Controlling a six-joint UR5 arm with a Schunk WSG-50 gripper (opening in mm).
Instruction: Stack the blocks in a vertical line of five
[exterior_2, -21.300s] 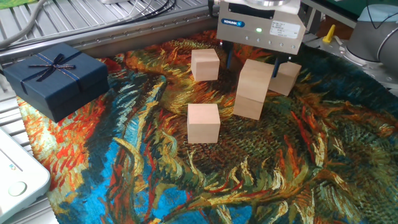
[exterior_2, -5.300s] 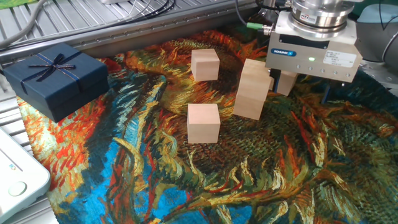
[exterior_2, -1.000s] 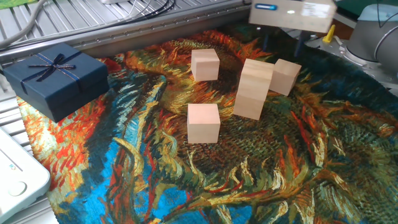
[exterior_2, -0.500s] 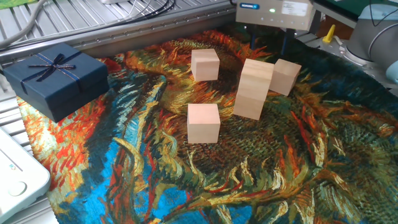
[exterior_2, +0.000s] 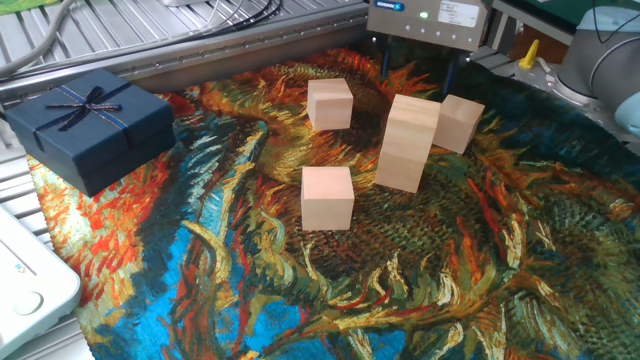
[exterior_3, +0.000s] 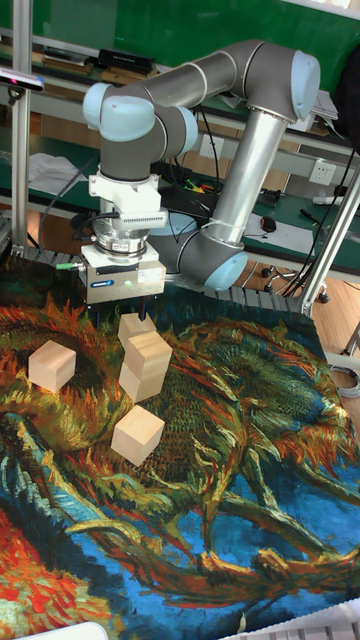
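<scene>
A two-high stack of pale wooden blocks (exterior_2: 408, 143) (exterior_3: 145, 365) leans slightly at mid cloth. One single block (exterior_2: 458, 123) (exterior_3: 133, 325) sits just behind and right of it. Another block (exterior_2: 330, 103) (exterior_3: 52, 366) lies to the back left. A further block (exterior_2: 327, 197) (exterior_3: 138, 435) stands nearer the front. My gripper (exterior_2: 417, 68) (exterior_3: 122, 310) hangs open and empty above the back of the cloth, just behind the stack, touching no block.
A dark navy gift box (exterior_2: 88, 122) with a ribbon bow stands at the left edge of the painted cloth (exterior_2: 400, 280). A metal rail (exterior_2: 200, 50) with cables runs along the back. A white device (exterior_2: 25, 285) sits at the front left corner.
The gripper has moved left along the back of the cloth, from above the right-hand block to behind the stack, staying open. The blocks have not moved.
</scene>
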